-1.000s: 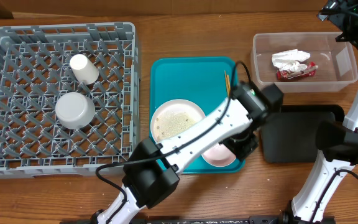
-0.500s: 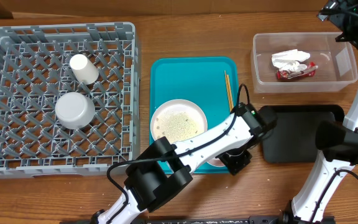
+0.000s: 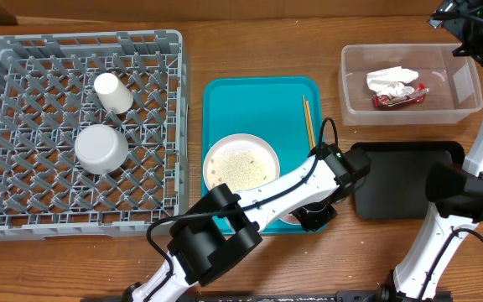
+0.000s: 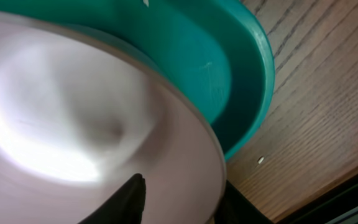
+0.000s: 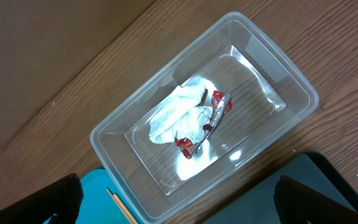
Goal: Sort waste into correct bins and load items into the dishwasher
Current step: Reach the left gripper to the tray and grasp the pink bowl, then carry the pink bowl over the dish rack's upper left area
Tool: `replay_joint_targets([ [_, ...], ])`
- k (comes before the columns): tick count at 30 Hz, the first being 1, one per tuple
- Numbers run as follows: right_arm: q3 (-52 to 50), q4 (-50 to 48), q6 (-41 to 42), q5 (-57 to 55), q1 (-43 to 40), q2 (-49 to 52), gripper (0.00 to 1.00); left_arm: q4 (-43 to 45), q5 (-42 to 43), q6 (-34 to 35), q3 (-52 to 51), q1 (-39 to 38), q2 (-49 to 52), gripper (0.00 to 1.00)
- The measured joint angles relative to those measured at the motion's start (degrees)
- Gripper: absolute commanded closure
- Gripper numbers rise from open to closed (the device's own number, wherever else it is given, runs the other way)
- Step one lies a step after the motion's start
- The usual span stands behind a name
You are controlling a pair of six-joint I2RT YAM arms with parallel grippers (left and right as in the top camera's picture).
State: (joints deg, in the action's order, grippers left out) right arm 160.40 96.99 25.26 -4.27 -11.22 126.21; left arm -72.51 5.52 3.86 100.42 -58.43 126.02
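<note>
Dish rack point(image 3: 40, 193): left of the teal tray point(image 3: 258, 105); small white cup point(image 3: 112, 92) and grey-white bowl point(image 3: 101, 149) on its pegs.
Cream plate point(image 3: 211, 168): on the teal tray's near half, strewn with rice grains point(image 3: 243, 166).
Pink bowl point(image 4: 73, 112): at the teal tray's near right corner, just beside the plate; round, so no long axis to match.
Left gripper point(image 4: 179, 202): over that same corner, astride the bowl's rim; one finger point(image 4: 132, 196) inside, the other outside; partly closed, actual pinch not discernible.
Key relation: rim between the fingers; rack well left of the teal tray; left arm judged the nearer.
Chopsticks point(image 3: 308, 119): along the teal tray's right edge, long axis front to back.
Clear tub point(image 3: 453, 84): right of the teal tray, far side; napkin point(image 3: 391, 80) and red wrapper point(image 3: 401, 98) inside.
Black tray point(image 3: 405, 180): right of the teal tray, near side.
Right gripper point(image 5: 179, 202): right of the teal tray, above the tub; fingers spread wide, holding nothing.
Hidden: bowl mostly under the left arm from overhead; left wrist view blurred, outer finger cut by the frame edge.
</note>
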Motion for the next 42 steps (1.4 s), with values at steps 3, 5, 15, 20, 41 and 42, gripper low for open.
replay_joint_targets([
  [3, 0.00, 0.00, -0.02, -0.02, 0.00, 0.00, 0.00, 0.57, 0.02, -0.02, 0.00, 0.00, -0.02, 0.73],
  [5, 0.00, 0.02, 0.00, -0.02, 0.00, 0.00, 0.00, 0.90, 0.02, 0.00, 0.00, 0.00, 0.00, 0.76],
  [15, 0.00, 0.00, -0.02, 0.02, 0.00, 0.00, 0.00, 1.49, -0.66, -0.44, 0.02, -0.09, -0.50, 0.96],
  [20, 0.00, 0.00, 0.02, 0.02, 0.00, -0.02, 0.00, 1.60, -1.05, -0.44, 1.03, -0.09, -0.66, 0.96],
  [41, 0.00, -0.02, 0.00, 0.00, 0.00, 0.00, 0.00, -13.70, -2.89, 6.40, 43.32, 18.27, -0.68, 0.96],
  [42, 0.00, -0.02, -0.02, 0.00, 0.00, 0.00, 0.00, -14.29, -2.14, 7.43, 45.20, 21.31, -0.68, 0.96],
])
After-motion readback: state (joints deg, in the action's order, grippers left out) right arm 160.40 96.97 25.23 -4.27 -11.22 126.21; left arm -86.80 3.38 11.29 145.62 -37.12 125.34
